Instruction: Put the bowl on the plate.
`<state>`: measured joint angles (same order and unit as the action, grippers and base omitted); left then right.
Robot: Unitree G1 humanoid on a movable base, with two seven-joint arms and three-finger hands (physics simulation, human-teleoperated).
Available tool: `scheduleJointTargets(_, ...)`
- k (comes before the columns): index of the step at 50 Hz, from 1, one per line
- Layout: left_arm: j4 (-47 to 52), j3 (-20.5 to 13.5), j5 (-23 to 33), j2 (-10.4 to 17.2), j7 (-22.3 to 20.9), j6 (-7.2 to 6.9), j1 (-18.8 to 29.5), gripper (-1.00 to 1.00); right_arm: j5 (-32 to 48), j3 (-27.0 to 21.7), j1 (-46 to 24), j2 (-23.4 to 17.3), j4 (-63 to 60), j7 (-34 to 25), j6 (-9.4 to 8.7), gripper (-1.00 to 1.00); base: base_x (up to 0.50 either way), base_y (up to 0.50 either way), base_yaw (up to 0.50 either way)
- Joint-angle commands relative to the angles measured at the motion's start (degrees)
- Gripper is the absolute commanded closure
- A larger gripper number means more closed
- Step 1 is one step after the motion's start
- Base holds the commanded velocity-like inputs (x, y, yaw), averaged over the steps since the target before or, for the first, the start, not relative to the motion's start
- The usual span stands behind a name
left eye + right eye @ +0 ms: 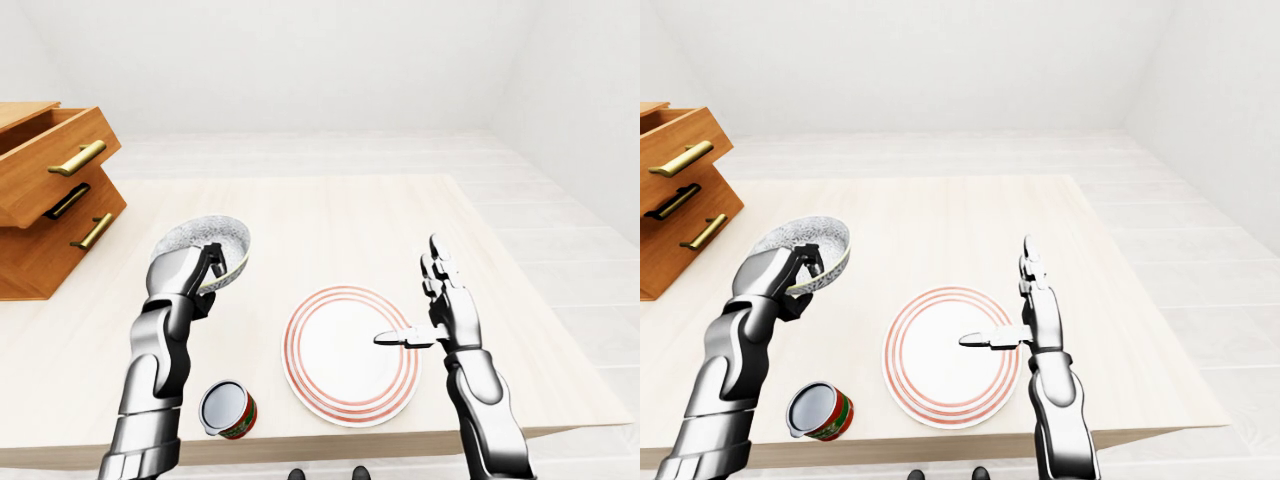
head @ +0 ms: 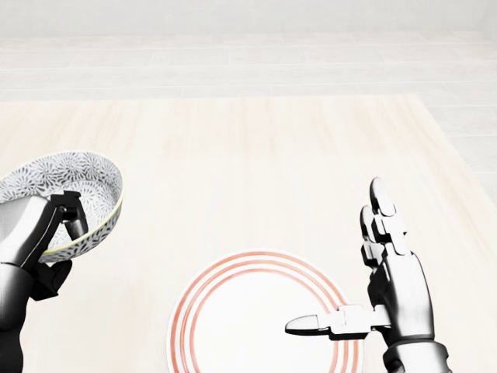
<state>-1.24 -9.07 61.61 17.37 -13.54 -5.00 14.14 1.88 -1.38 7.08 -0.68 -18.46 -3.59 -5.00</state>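
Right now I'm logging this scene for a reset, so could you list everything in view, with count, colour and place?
bowl: one, white with a grey speckled pattern, tilted and held up at the left of the left-eye view, left of the plate
plate: one, white with red rings, flat on the table near its bottom edge
can: one, red with a green band, open top, on the table left of the plate
drawer unit: one, brown wood with brass handles, top drawer pulled out, at the far left
table: one, pale wood
left hand: fingers closed on the bowl's rim
right hand: open, fingers up, thumb out over the plate's right edge
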Motion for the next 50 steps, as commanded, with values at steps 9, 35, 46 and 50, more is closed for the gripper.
scheduleJointTargets(9,7.6,2.5,2.5,-3.1,-4.5,0.00,2.1,1.00,0.1,-0.7,1.5,0.0,-3.8,-0.3,0.00,-1.00,0.00,0.00,0.00)
scheduleJointTargets(35,14.1,6.8,5.9,-7.4,-10.1,0.00,3.3,1.00,-0.2,-2.0,5.6,0.4,-5.0,-1.1,0.00,-1.00,0.00,0.00,0.00)
scheduleJointTargets(46,14.7,9.4,7.0,-10.2,-9.9,0.05,2.9,1.00,-0.3,-2.7,7.6,0.8,-5.6,-1.4,0.00,-1.00,0.00,0.00,0.00)
scheduleJointTargets(50,15.3,10.6,6.6,-11.7,-10.2,0.32,2.3,1.00,-0.4,-3.0,8.1,0.8,-6.3,-1.5,0.00,-1.00,0.00,0.00,0.00)
